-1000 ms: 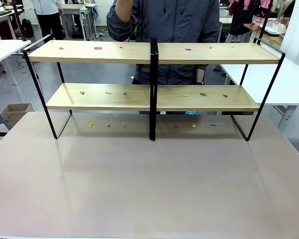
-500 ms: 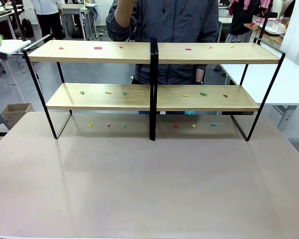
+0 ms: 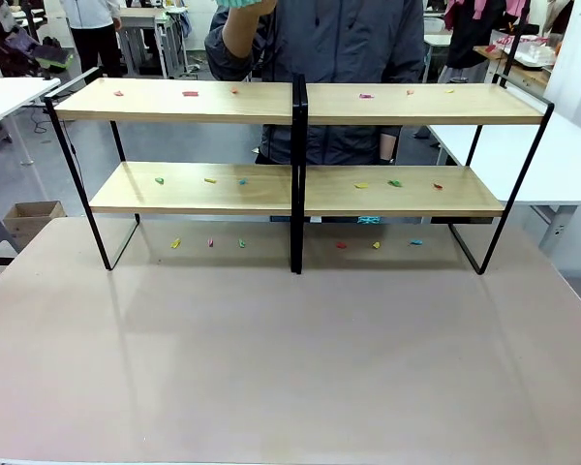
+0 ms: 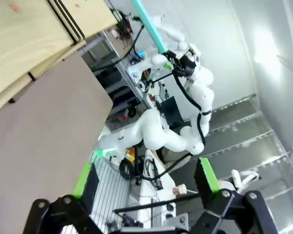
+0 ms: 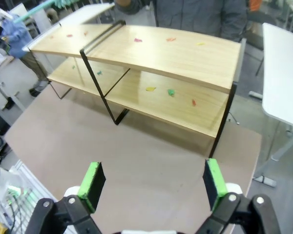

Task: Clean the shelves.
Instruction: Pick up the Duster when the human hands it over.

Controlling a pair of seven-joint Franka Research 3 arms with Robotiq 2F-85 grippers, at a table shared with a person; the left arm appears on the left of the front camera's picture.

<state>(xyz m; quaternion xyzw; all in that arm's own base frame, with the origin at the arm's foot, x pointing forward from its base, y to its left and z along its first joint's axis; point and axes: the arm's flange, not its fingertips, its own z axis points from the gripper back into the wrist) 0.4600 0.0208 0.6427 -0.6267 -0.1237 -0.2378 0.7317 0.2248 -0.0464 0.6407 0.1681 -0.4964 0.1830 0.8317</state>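
The shelves [image 3: 300, 102] stand at the far side of the brownish tabletop [image 3: 290, 349]: two light-wood boards on a black frame with a central post. Small coloured scraps [image 3: 190, 94] dot both boards and the tabletop beneath them. My left gripper [image 3: 46, 56] hangs high at the far left, beyond the shelf's left end, and its wrist view shows it open [image 4: 145, 168] and holding nothing. In its own wrist view my right gripper [image 5: 153, 175] is open above the tabletop, well short of the shelves [image 5: 151, 48]. A person behind the shelves holds up a teal stick-like thing [image 5: 39, 9].
The person [image 3: 320, 39] stands close behind the shelves, one hand [image 3: 240, 19] raised. White tables flank the scene at left [image 3: 5, 95] and right [image 3: 552, 155]. A cardboard box [image 3: 31, 218] sits on the floor at left. Bare tabletop stretches in front of the shelves.
My left gripper has come into the front view at the top left and moved right and up. The person's raised hand now shows something teal in it.
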